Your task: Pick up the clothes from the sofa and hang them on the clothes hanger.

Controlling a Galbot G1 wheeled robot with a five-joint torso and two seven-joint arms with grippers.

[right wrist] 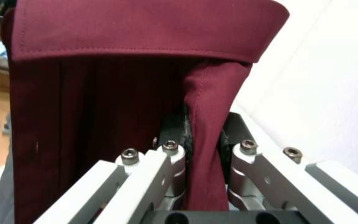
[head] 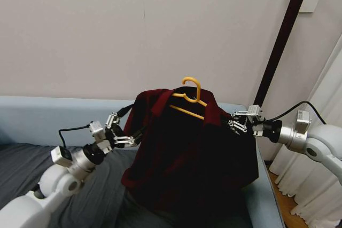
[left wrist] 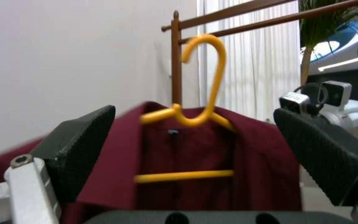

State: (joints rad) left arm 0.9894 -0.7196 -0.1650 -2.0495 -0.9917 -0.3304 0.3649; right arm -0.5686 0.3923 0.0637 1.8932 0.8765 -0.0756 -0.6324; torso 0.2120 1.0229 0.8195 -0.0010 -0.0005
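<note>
Shirt on its hanger is hanging over the sofa, right gripper clamping one shoulder, left gripper spread wide beside the other; rack's standing past the right fingers, nearer that arm

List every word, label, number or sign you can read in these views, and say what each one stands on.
No text can be read.
Small dark tag inside the collar of the maroon shirt: too blurred to read.
Yellow hanger: no lettering seen.
Left tool, open beside the shirt, and right tool, pinching its fabric: no markings seen.
</note>
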